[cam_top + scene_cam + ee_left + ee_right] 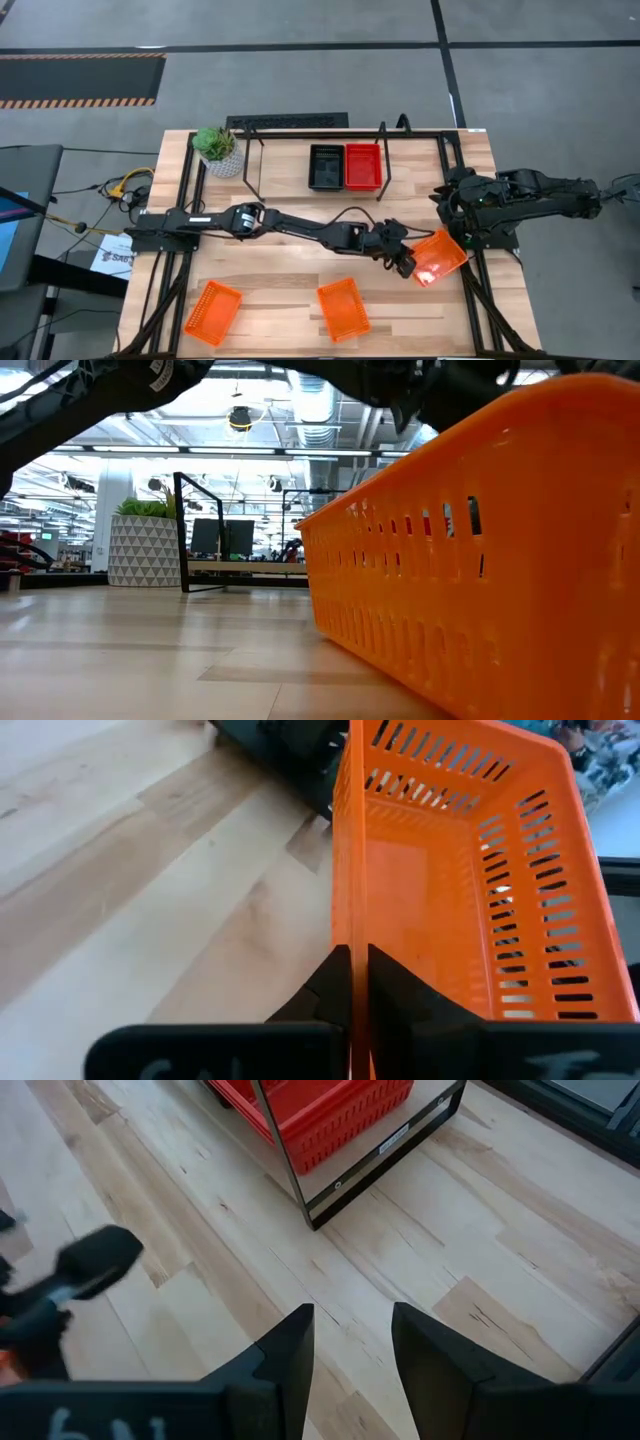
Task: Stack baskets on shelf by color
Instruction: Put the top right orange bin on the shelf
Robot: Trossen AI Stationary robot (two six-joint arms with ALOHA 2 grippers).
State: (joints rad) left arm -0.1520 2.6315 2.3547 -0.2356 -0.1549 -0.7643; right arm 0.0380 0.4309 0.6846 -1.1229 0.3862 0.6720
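My left arm reaches across the table, and my left gripper (408,264) (352,952) is shut on an orange basket (438,258) near the table's right edge. Two more orange baskets (213,311) (343,308) lie flat near the near edge; one of them (480,560) fills the low view. The shelf (290,172) stands at the far middle with a black basket (326,166) and a red basket (362,166) (330,1110) on its board. My right gripper (447,196) (352,1310) is open above bare wood beside the shelf's right end. My left gripper pinches the orange basket's long side wall (350,910) at its rim, one finger (400,988) inside the basket and one finger (322,982) outside. The fingers lie along the wall's top edge, coming from the table's left. Whether the basket is clear of the table, I cannot tell.
A white patterned plant pot (220,152) stands at the shelf's left end. Black tubular arm frames (165,290) (480,290) run along the left and right sides of the table. Bare wood shows between the shelf and the near baskets (300,265).
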